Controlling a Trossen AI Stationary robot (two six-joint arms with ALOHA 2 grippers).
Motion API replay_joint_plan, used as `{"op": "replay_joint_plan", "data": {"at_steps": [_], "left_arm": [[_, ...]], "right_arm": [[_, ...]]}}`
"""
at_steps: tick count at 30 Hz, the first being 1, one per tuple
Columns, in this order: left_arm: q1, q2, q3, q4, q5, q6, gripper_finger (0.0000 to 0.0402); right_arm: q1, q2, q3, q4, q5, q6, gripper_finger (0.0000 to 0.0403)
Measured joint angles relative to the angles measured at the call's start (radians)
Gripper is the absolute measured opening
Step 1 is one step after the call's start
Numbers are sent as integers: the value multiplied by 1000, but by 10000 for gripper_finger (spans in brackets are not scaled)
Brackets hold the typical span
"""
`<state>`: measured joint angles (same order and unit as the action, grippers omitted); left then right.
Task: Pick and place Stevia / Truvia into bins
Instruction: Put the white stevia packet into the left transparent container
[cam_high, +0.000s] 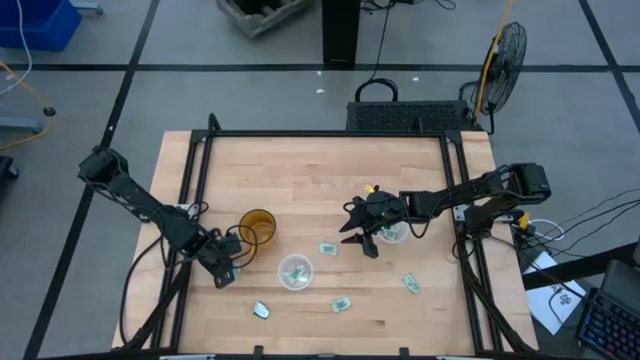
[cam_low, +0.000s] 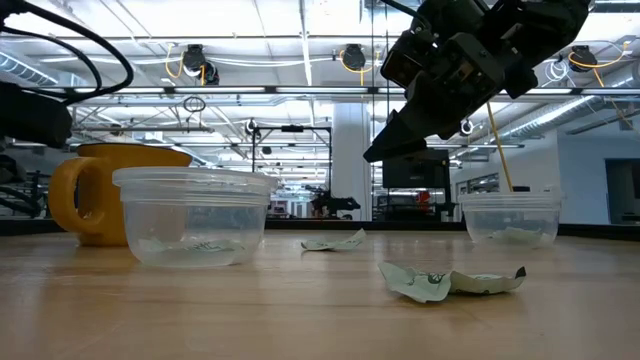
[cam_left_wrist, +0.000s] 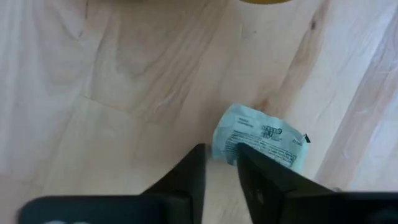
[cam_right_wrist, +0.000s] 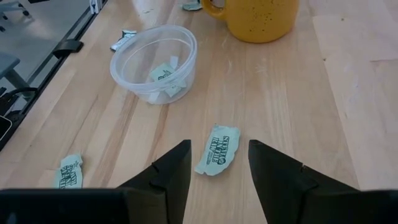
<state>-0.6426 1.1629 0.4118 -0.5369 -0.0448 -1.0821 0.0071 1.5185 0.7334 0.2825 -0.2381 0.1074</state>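
A: Where's the right pincer (cam_high: 361, 238) rn?

B: Above the pale wood table (cam_high: 300, 170), fingers partly open, nothing in them. A small pale green-and-white paper sachet (cam_right_wrist: 217, 157) lies flat on the wood right ahead of its fingertips.

A: And the left pincer (cam_high: 222, 270)?

B: Low near the table's front left, beside the amber-orange handled mug (cam_high: 257, 227). Fingers narrow, just a slit; another crumpled green sachet (cam_left_wrist: 261, 143) lies at the tips, not held.

A: Cups?

B: Two round clear plastic cups: one (cam_high: 295, 271) near the mug w/ sachets inside, the other (cam_high: 392, 232) by the right pincer. Loose sachets on the wood, e.g. one (cam_high: 411, 284) front right.
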Motion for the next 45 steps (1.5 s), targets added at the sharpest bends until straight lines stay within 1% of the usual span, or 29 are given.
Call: {"op": "replay_joint_plan", "data": {"at_steps": [4, 6, 10, 17, 19, 23, 24, 26, 30, 36, 40, 45], "left_arm": [[1, 0, -1, -9, -2, 20, 27], [1, -6, -2, 1, -1, 29, 9], [1, -33, 19, 19, 16, 28, 10], [0, -100, 145, 25, 17, 52, 4], [-1, -111, 189, 26, -18, 95, 3], [6, -106, 267, 36, -147, 228, 3], [15, -98, 279, 57, -171, 272, 3], [39, -73, 286, 124, -181, 364, 3], [106, 15, 286, 255, -136, 542, 2], [234, 163, 285, 371, -95, 785, 2], [319, 221, 285, 463, -34, 858, 2], [374, 261, 285, 490, 14, 874, 8]], "right_arm": [[0, 0, 0, 0, 0, 0, 155], [0, 0, 0, 0, 0, 0, 155], [0, 0, 0, 0, 0, 0, 155], [0, 0, 0, 2, 0, 0, 155], [0, 0, 0, 3, 0, 0, 155], [0, 0, 0, 4, 0, 0, 155], [0, 0, 0, 5, 0, 0, 155], [0, 0, 0, 5, 0, 0, 155], [0, 0, 0, 5, 0, 0, 155], [-1, 0, 0, 5, 0, 0, 155], [-1, 0, 0, 5, 1, 0, 155], [-1, 0, 0, 5, 1, 0, 155]]}}
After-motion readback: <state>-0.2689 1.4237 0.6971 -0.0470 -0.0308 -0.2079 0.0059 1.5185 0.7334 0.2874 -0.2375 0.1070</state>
